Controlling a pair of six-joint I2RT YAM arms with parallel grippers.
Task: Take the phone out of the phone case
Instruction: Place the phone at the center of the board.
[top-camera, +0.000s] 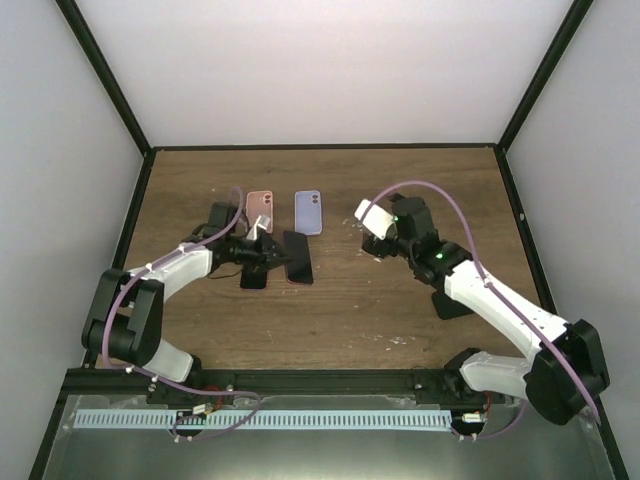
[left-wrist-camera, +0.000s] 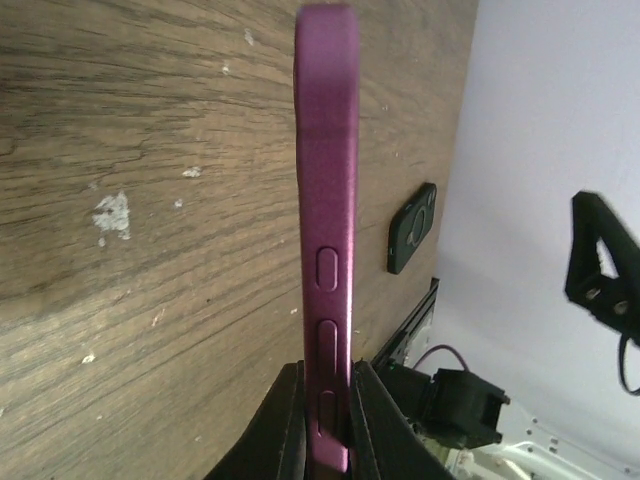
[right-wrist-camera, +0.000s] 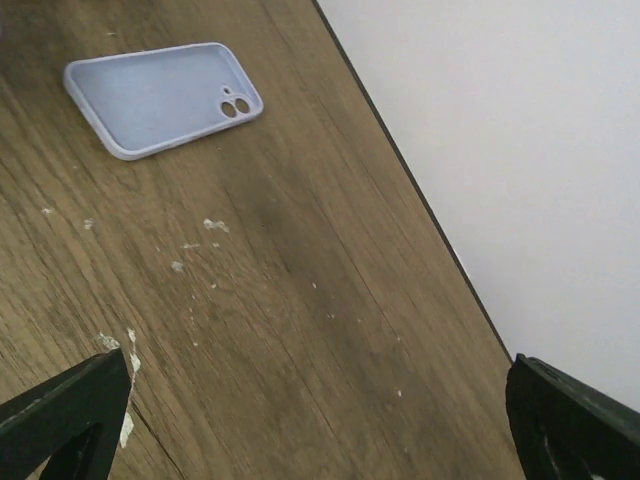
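The phone in its magenta case (left-wrist-camera: 326, 200) stands on edge over the wooden table (left-wrist-camera: 150, 200). My left gripper (left-wrist-camera: 326, 425) is shut on the case's lower end, with one finger on each flat face and the side buttons facing the camera. In the top view the same phone (top-camera: 298, 258) shows a dark face with a reddish rim, just right of my left gripper (top-camera: 272, 256). My right gripper (top-camera: 372, 232) is wide open and empty, right of centre and apart from the phone. In the right wrist view its fingers (right-wrist-camera: 70, 410) sit at the lower corners.
An empty lavender case (top-camera: 308, 211) (right-wrist-camera: 160, 95) and a pink case (top-camera: 260, 208) lie at the back. A dark phone-shaped item (top-camera: 254, 275) lies under my left gripper. A dark case (left-wrist-camera: 412, 228) lies near the table edge. Walls enclose the table.
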